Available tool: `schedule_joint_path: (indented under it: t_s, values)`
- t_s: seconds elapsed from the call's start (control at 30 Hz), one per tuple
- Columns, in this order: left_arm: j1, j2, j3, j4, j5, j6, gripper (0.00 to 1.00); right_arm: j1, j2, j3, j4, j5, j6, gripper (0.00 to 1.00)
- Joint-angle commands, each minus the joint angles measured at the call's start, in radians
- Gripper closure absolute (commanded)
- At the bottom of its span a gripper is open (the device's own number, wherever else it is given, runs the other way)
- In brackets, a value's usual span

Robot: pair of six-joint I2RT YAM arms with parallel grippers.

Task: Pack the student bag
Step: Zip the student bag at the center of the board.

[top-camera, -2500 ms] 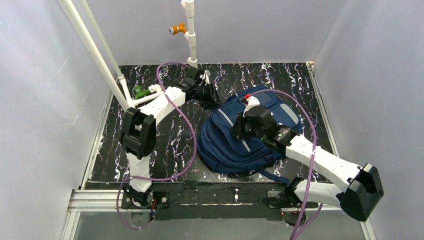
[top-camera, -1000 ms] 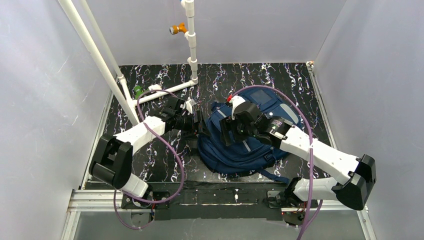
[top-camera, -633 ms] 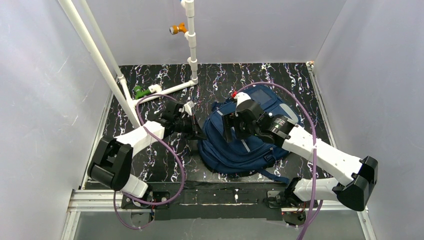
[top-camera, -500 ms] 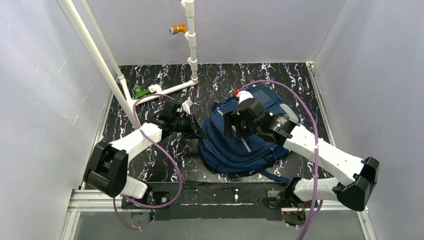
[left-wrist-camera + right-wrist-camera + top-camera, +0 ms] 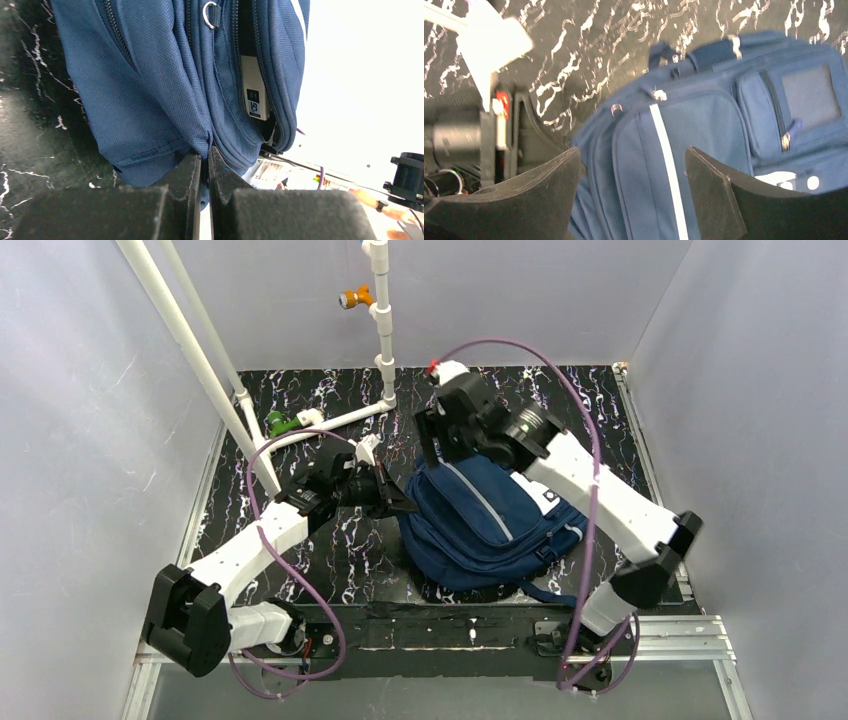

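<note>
The bag (image 5: 480, 525) lies mid-frame, a pocket agape; left tool (image 5: 205, 167) pinches its seam, right tool (image 5: 634, 190) spread above. Packing looks hardly begun.

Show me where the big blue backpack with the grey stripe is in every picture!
Top external: the large navy fabric backpack lies in the centre, slightly right, between the two arms.
Left wrist: it fills the upper middle, its edge pinched in the left gripper.
Right wrist: it spreads across the centre and right.
Shared landmark: the black, white-veined tabletop.
</note>
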Motion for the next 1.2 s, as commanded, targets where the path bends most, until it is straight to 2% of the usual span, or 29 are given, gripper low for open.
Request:
schedule_joint_path:
  t_s: [0.0,0.07,0.17,0.27,0.5,0.83,1.0,1.17]
  values:
    - [-0.041,-0.087,0.076,0.145,0.084,-0.079,1.00,-0.038,0.189,0.256,-0.155,-0.042,-0.115,0.17]
    - [-0.077,-0.095,0.085,0.157,0.064,-0.095,1.00,-0.065,0.272,0.352,-0.196,-0.101,-0.156,0.18]
    - [-0.127,-0.121,0.094,0.162,0.013,-0.096,1.00,-0.108,0.373,0.457,-0.255,-0.164,-0.205,0.30]
    - [-0.140,-0.135,0.093,0.174,0.005,-0.112,1.00,-0.116,0.443,0.516,-0.298,-0.234,-0.267,0.34]
    - [-0.157,-0.143,0.077,0.192,0.033,-0.123,1.00,-0.116,0.493,0.497,-0.310,-0.271,-0.317,0.37]
    - [-0.221,-0.108,-0.017,0.395,0.065,-0.218,1.00,-0.114,0.475,0.385,-0.241,-0.250,-0.351,0.39]
    - [-0.223,-0.128,-0.057,0.410,0.078,-0.217,1.00,-0.114,0.477,0.387,-0.263,-0.267,-0.352,0.47]
    - [-0.220,-0.171,-0.102,0.412,0.083,-0.208,1.00,-0.113,0.431,0.324,-0.266,-0.379,-0.387,0.41]
